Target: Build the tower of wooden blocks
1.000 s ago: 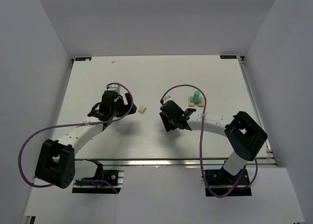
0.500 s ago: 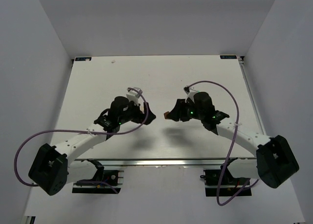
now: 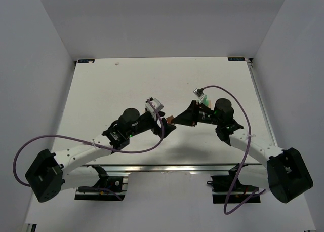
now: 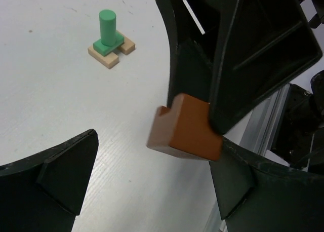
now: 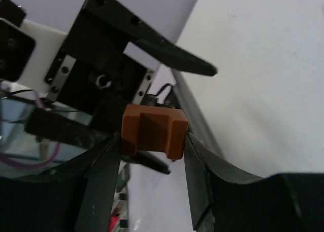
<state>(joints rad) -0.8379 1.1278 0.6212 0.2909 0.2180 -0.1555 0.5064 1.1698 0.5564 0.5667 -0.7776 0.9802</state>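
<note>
While the right gripper (image 5: pixel 151 153) clamps the dark brown notched wooden block (image 5: pixel 153 130) between its jaws, the left gripper (image 4: pixel 152 176) stands wide open, flanking it — above the white table's (image 3: pixel 101 85) middle.

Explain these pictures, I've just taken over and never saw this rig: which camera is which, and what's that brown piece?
Two robot arms sit at the near edge of a white table. The wide picture looks down from above; each close-up comes from a wrist camera. The right end effector grips a dark brown notched block above the table. The left end effector is wide open, its fingers either side of that block. Farther off stands a partial tower: a green cylinder on a green block on tan pieces.
</note>
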